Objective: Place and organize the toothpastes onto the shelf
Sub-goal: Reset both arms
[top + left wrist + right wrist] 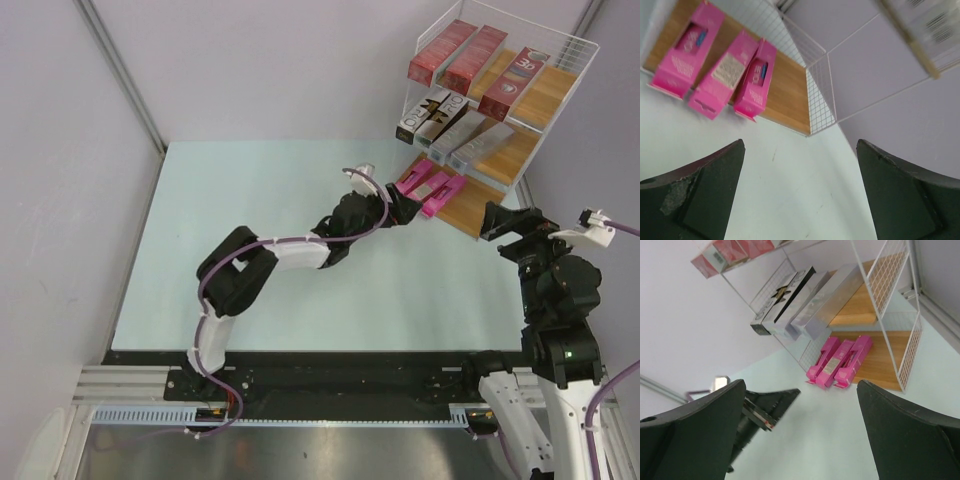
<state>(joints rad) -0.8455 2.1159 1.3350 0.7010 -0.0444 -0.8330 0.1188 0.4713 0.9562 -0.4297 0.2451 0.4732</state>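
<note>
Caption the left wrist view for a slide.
Open left tool facing three pink toothpastes side by side on the shelf's lowest board.

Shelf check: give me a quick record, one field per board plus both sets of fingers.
shelf: white wire rack, three wooden boards
top board: three dark red cartons
middle board: black-and-white and silver-grey cartons
bottom board: three pink cartons, near ends past the board edge
left fingers: open, empty, just short of the pink cartons
right fingers: open, empty
</note>
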